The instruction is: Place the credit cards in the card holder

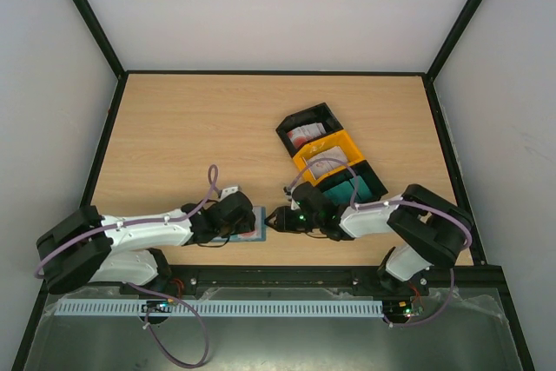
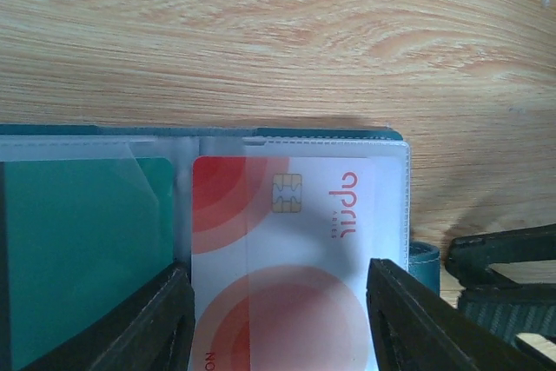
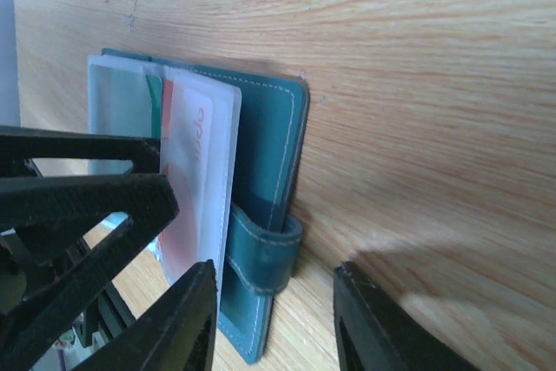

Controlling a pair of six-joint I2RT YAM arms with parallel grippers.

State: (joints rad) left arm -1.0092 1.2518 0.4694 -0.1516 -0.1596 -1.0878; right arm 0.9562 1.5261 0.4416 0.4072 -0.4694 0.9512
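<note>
The teal card holder (image 1: 254, 225) lies open near the front edge, between my two grippers. In the left wrist view, a white credit card (image 2: 287, 215) with red circles and a chip sits in the holder's clear sleeve. My left gripper (image 2: 278, 301) is open above it, with one fingertip by each long edge of the card. My right gripper (image 3: 269, 319) is open around the holder's snap tab (image 3: 261, 254) without touching it. The card (image 3: 195, 180) and the teal cover (image 3: 265, 145) also show in the right wrist view. Two more cards lie in the far black bin (image 1: 304, 135) and the yellow bin (image 1: 326, 162).
A three-bin tray stands at the right: black bin (image 1: 300, 119), yellow bin (image 1: 347, 141) and second black bin (image 1: 352, 187), just behind the right arm. Black frame rails edge the wooden table (image 1: 191, 128).
</note>
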